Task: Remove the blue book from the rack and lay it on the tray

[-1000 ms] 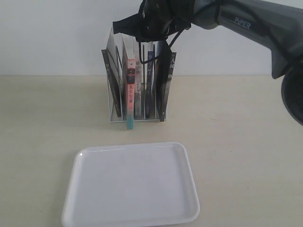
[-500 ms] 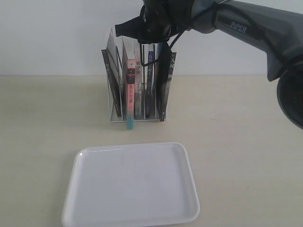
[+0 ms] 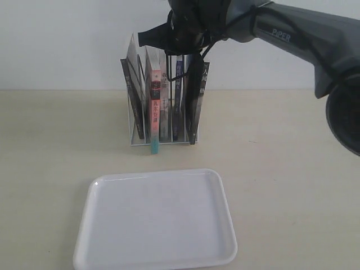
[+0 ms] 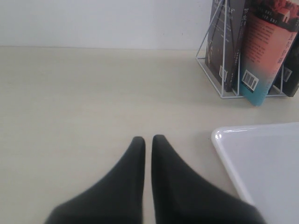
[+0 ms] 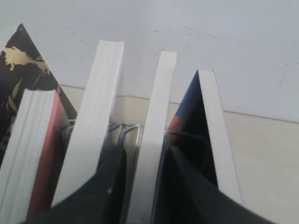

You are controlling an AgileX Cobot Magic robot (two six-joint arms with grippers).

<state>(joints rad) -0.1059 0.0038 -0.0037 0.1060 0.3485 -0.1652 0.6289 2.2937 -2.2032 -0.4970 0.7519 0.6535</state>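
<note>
Right gripper (image 5: 145, 151) hangs over the rack, its two dark fingers (image 5: 110, 186) apart and sunk among the book tops. One thin white page block stands between them, and a sliver of gap on one side shows that nothing is clamped. The blue book (image 3: 178, 104) stands upright in the rack (image 3: 171, 143), spine outward, below that gripper. In the right wrist view a dark blue cover with an orange-red patch lies just beside one finger; I cannot tell whether it belongs to the block between the fingers.

Five books fill the white wire rack:
- a dark one (image 3: 131, 93) leaning at the left end
- the red-and-teal book (image 3: 153, 107) poking out past the front
- a pale-spined one (image 3: 164, 95)
- the blue one
- a black book (image 3: 194, 107) tilted at the right

The spine characters are too small to read. "PiPER" (image 3: 282, 35) is printed on the right arm. One white tray (image 3: 157, 225) lies flat on the table (image 3: 292, 180), near the rack but apart. Left gripper (image 4: 147, 138) sits low over the table beside the tray, fingers almost touching, holding nothing.
</note>
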